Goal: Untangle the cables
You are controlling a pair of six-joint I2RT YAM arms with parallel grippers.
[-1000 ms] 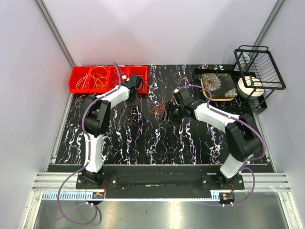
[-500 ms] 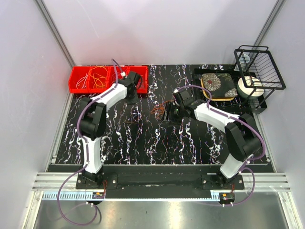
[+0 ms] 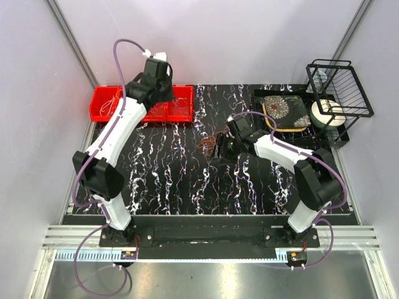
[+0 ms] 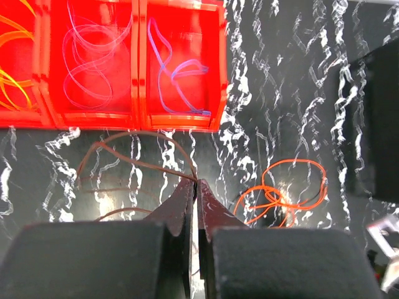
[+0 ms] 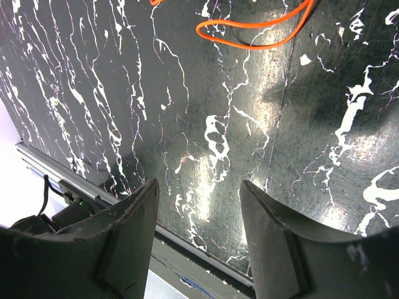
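My left gripper is raised above the red bins. In the left wrist view it is shut on a thin dark red cable that loops down over the table. An orange cable lies coiled on the table to its right. The bins hold a purple cable, a white cable and yellow-orange cables. My right gripper is open and empty, low over the table beside the orange cable. In the right wrist view the gripper has the orange cable ahead of it.
A black wire rack stands at the back right with a white roll under it. A floral mat lies beside it. The table's near edge and rail show in the right wrist view.
My left arm has risen from table level beside the bins to high above them, carrying the dark red cable. The right arm has not moved.
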